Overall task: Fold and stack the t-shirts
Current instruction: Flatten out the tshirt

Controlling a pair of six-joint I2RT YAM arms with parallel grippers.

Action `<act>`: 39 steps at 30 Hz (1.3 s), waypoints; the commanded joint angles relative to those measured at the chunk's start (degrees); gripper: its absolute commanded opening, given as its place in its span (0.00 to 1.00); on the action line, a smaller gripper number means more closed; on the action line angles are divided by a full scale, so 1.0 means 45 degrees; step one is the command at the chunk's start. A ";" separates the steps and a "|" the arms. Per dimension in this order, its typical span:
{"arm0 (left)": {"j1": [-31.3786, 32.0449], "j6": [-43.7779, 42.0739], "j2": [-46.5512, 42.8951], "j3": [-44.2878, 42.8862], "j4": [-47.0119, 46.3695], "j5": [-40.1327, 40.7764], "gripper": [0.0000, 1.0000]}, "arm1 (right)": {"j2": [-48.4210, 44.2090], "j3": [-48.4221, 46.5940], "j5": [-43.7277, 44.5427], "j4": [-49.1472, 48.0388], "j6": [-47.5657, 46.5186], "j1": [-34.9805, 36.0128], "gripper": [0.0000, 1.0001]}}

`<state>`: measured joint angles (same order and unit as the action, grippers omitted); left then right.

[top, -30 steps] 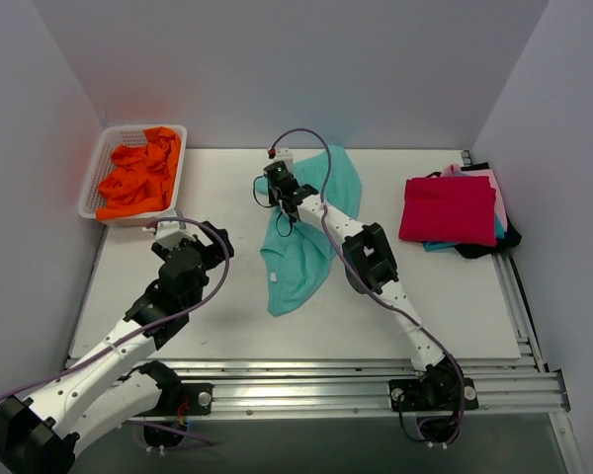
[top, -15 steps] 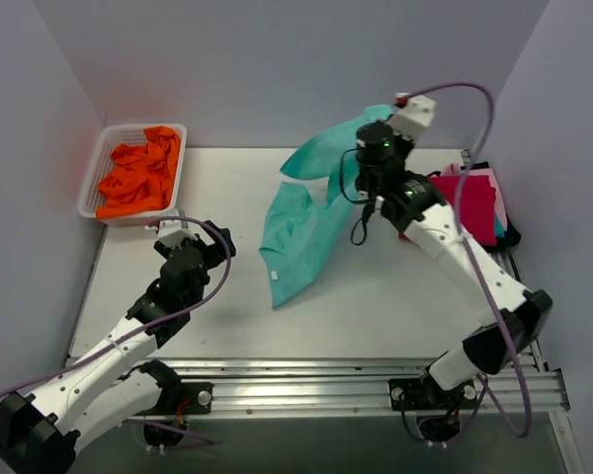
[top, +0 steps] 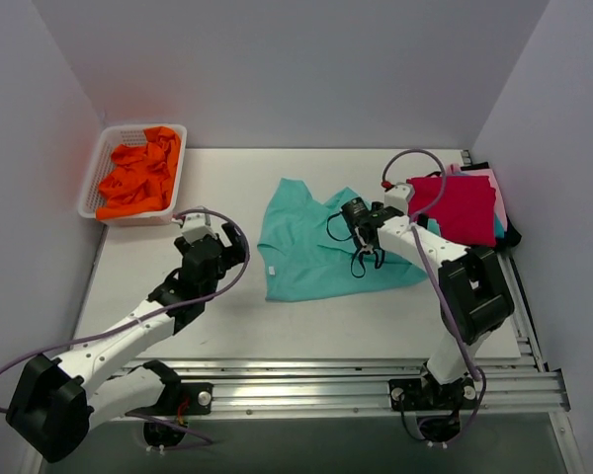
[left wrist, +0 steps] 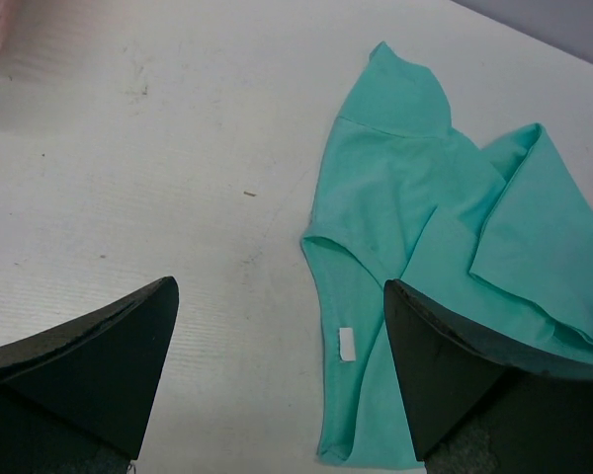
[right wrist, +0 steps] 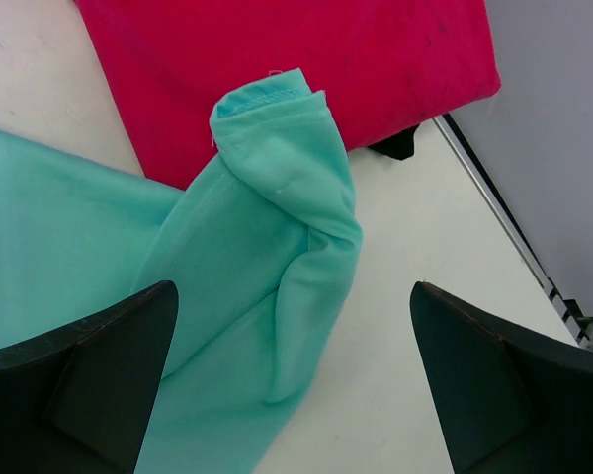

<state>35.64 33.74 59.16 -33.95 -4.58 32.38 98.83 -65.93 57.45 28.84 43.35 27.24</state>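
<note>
**Teal shirt laid out, both grippers empty**

Top external: the teal t-shirt [top: 311, 252] lies roughly flat in the middle of the table [top: 227, 188], its right part running toward the folded stack [top: 455, 207] at the right edge. That suits folding in the open centre, with the finished pile close by. The right gripper [top: 362, 229] hangs low over the shirt's right half. The left gripper [top: 210, 253] sits apart from the cloth on its left side, probably waiting to take that side. The basket [top: 92, 188] of orange shirts [top: 138, 176] stands in the far left corner, out of the working area.

Left wrist: the fingers [left wrist: 99, 346] are spread wide with bare table and the shirt's edge between them. The shirt lies ahead, and a white label [left wrist: 347, 343] shows near its hem.

Right wrist: the fingers [right wrist: 89, 355] are also spread and grip nothing. A bunched sleeve [right wrist: 282, 188] overlaps the red shirt [right wrist: 306, 59] on top of the stack. It probably needs pulling clear before folding.
</note>
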 commanded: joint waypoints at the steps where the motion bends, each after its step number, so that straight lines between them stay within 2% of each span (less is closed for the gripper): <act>1: -0.0029 -0.0601 0.0641 -0.0929 -0.1208 -0.0808 0.94 | -0.1393 -0.0641 0.0477 0.0291 0.0406 0.0078 1.00; 4: -0.0048 -0.0953 0.2026 -0.1592 -0.1483 -0.0732 0.94 | -0.1900 -0.0934 -0.0322 -0.0976 -0.0764 0.0332 1.00; 6: -0.0126 -0.1206 0.3295 -0.2704 -0.1346 -0.0750 0.94 | -0.2020 -0.1129 -0.1746 -0.1582 -0.1233 0.0488 1.00; 11: -0.1023 -0.1170 0.5720 -0.4523 -0.1365 -0.3091 0.94 | -0.1650 -0.1676 -0.4598 -0.3476 -0.2152 0.1346 1.00; 12: -0.1141 -0.0879 0.5876 -0.4505 -0.1423 -0.3307 0.94 | -0.1475 -0.1754 -0.5376 -0.4001 -0.2270 0.1619 0.98; 16: -0.1785 -0.0291 0.5898 -0.3316 -0.2632 -0.4147 0.94 | 0.0628 -0.2885 -0.6359 -0.4027 -0.2427 0.2752 0.91; 19: -0.2098 -0.0212 0.5683 -0.2826 -0.2674 -0.4403 0.94 | 0.1997 -0.3784 -0.6439 -0.3792 -0.2466 0.3008 0.84; 25: -0.2743 -0.0368 0.4610 -0.1695 -0.2732 -0.4617 0.94 | 0.3465 -0.4157 -0.6342 -0.3851 -0.2368 0.3086 0.67; 39: -0.3290 -0.0388 0.4452 -0.1010 -0.3357 -0.5145 0.94 | 0.4933 -0.4860 -0.5345 -0.3225 -0.2407 0.2833 0.54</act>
<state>21.54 31.59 79.33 -38.70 -16.16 10.50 119.61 -85.84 30.24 11.70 32.86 40.66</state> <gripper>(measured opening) 0.940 0.548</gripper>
